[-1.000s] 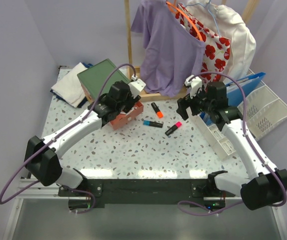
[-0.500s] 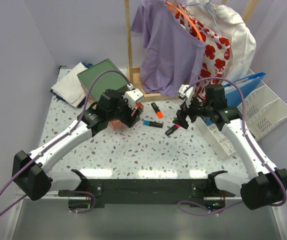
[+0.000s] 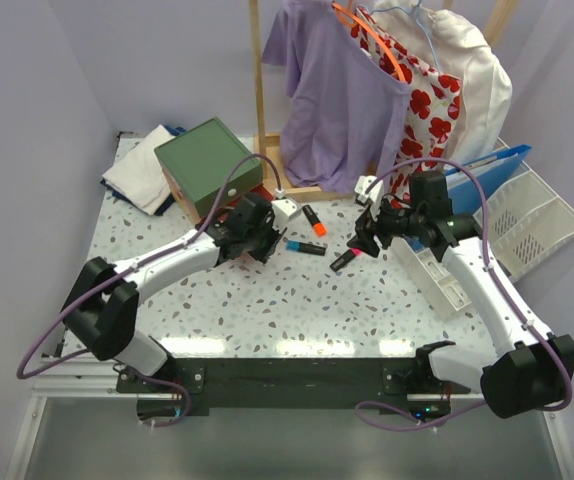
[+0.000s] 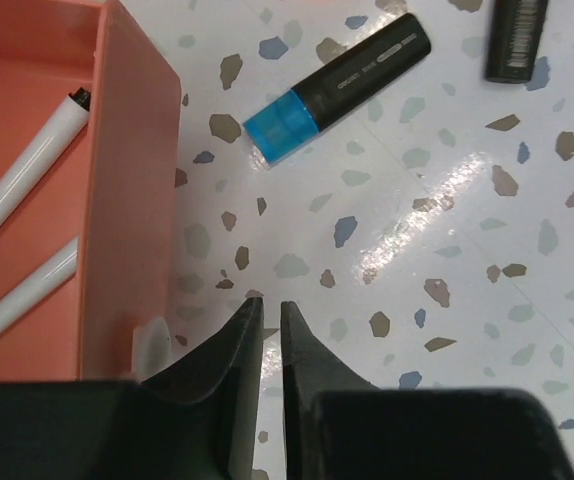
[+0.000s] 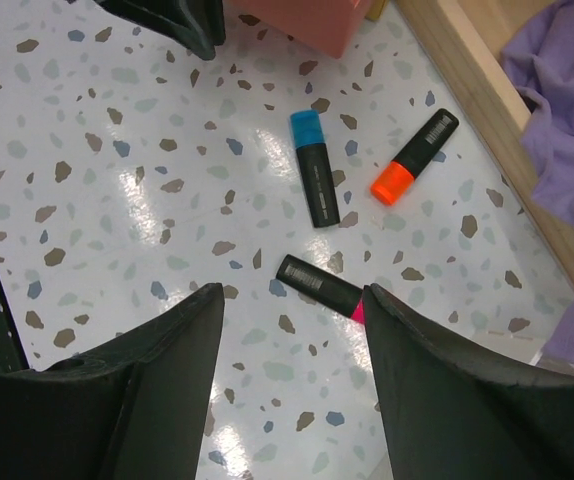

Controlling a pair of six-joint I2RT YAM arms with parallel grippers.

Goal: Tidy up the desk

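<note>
Right gripper (image 5: 292, 295) hangs wide-fingered over the pink highlighter (image 5: 319, 285) on the speckled desk (image 5: 87, 200), so I'd centre on its barrel, drop, pinch crosswise; left gripper (image 4: 270, 305), fingers nearly together and empty, has the blue highlighter (image 4: 337, 90) at 1 o'clock.

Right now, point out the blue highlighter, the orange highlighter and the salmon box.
blue highlighter (image 4: 339, 85): left wrist view, middle of its black barrel.
orange highlighter (image 5: 417, 155): right wrist view, black barrel just past the orange cap.
salmon box (image 4: 132, 200): left wrist view, its side wall.

Open desk (image 4: 447, 250) separates blue highlighter (image 4: 337, 88) from orange tray (image 4: 132, 200).
</note>
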